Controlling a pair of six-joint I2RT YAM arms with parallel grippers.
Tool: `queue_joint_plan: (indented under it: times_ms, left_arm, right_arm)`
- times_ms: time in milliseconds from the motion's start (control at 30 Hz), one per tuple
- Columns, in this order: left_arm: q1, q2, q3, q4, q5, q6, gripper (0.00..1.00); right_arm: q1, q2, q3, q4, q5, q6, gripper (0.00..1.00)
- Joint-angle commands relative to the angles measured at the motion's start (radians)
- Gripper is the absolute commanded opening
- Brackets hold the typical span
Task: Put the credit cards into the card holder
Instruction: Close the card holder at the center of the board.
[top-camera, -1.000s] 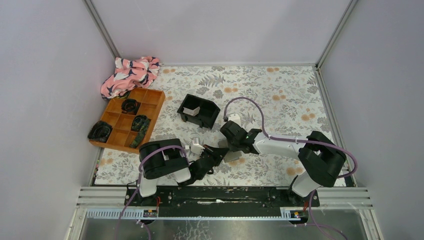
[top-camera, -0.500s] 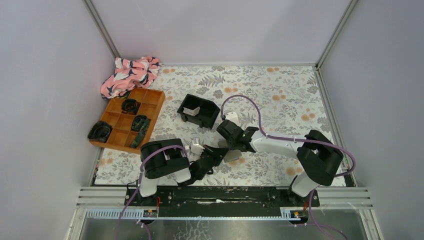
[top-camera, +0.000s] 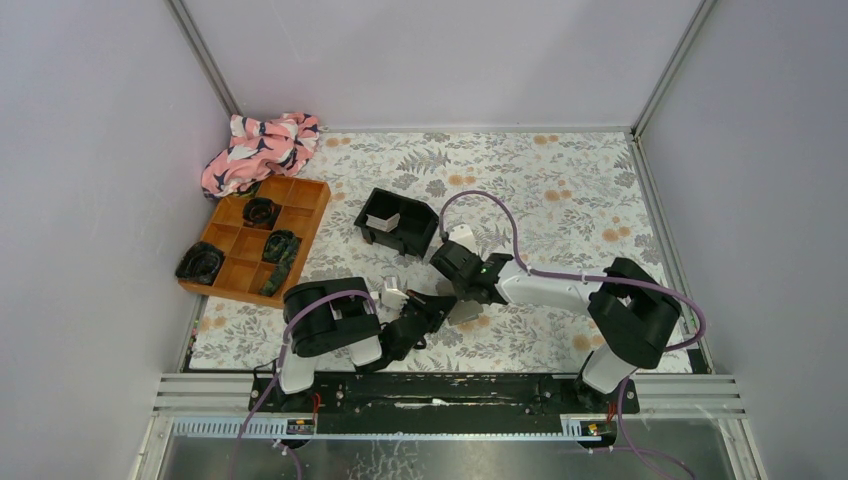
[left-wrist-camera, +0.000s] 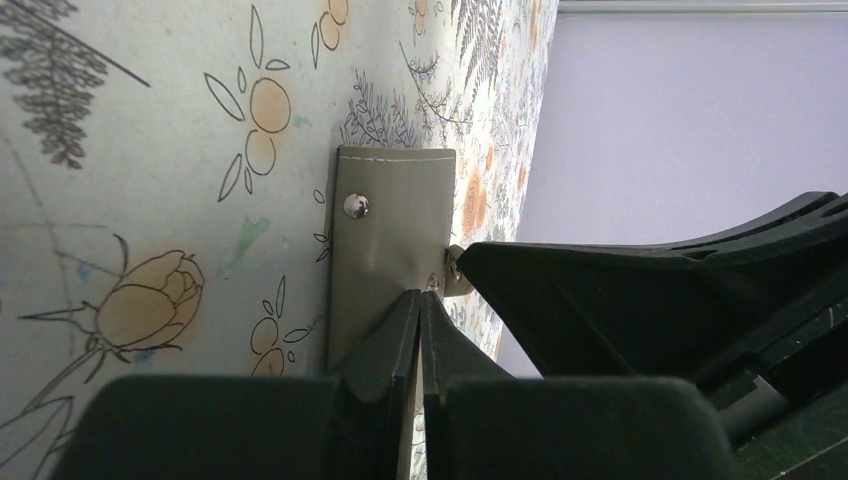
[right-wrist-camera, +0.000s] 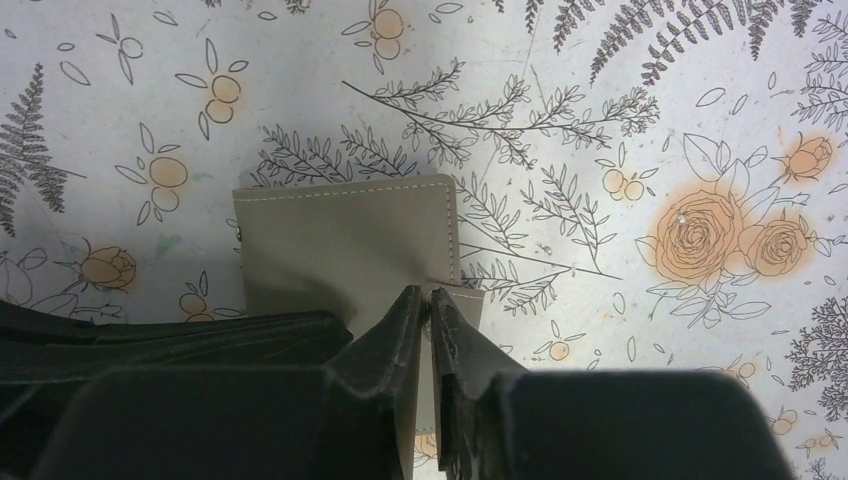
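- Down by the near edge of the desk (top-camera: 560, 200), about midway along it, the card holder (right-wrist-camera: 345, 235) lies flat on the flowered surface. Its grey-taupe outside faces up, with pale stitching along the border.
- The left tool (left-wrist-camera: 420, 300) is clenched on one edge of the card holder. Its fingertips meet over the material just beside a metal snap stud (left-wrist-camera: 355, 206).
- The right tool (right-wrist-camera: 428, 295) is still closing on another edge of the same holder, and a thin strip of the grey material shows between its fingers. A small flap of the holder sticks out just beside the tips.
- In the left wrist view the right tool's black body sits right at the holder's side — whether it touches there I cannot tell.
- A pale credit card (top-camera: 383, 221) leans inside the black tray (top-camera: 428, 222). The tray stands farther from the near edge, a little left of the desk's middle and apart from the holder.
- An orange compartment tray (top-camera: 302, 197) lies along the left edge, with dark items (top-camera: 262, 212) in several of its compartments.
- A pink patterned cloth (top-camera: 262, 148) is bunched in the far left corner — just beyond the orange tray.
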Motion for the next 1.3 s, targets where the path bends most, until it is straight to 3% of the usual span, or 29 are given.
queue_joint_plan:
  times_ms: [0,267,1267]
  left_arm:
    - [-0.003,0.047,-0.024,-0.136,0.054,0.024,0.06]
    - [-0.004,0.047,-0.026,-0.134,0.055,0.023,0.06]
    - [-0.004,0.033,-0.021,-0.145,0.053,0.031,0.06]
  right_arm:
    - [0.023,0.0,0.039,-0.01,0.041,0.0,0.12]
    - [0.038,0.014,0.043,-0.002,0.041,0.008,0.04]
    - [0.058,0.016,0.049,0.004,0.028,0.029,0.01]
